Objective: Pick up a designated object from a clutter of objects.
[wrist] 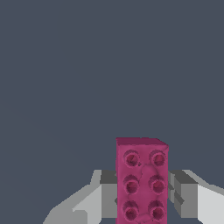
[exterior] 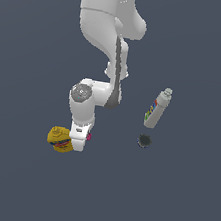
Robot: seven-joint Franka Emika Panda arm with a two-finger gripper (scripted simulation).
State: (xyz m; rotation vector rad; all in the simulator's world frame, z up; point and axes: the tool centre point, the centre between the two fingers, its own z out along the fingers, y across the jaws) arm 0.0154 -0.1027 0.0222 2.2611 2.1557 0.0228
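While the fingers (wrist: 109, 199) clamp its long sides, the magenta brick (wrist: 141, 181) stands studs-up between them at the wrist view's lower centre. Low in the exterior view's left half, the gripper (exterior: 80, 139) touches the yellow object; dark disc (exterior: 144, 140) and white bottle (exterior: 157, 109) lie right of centre on the counter (exterior: 178, 204).

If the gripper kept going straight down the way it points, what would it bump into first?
Probably the pink brick: in the wrist view it already sits between the fingers of the gripper. Beyond it only bare grey floor shows. How near the floor is remains unclear.
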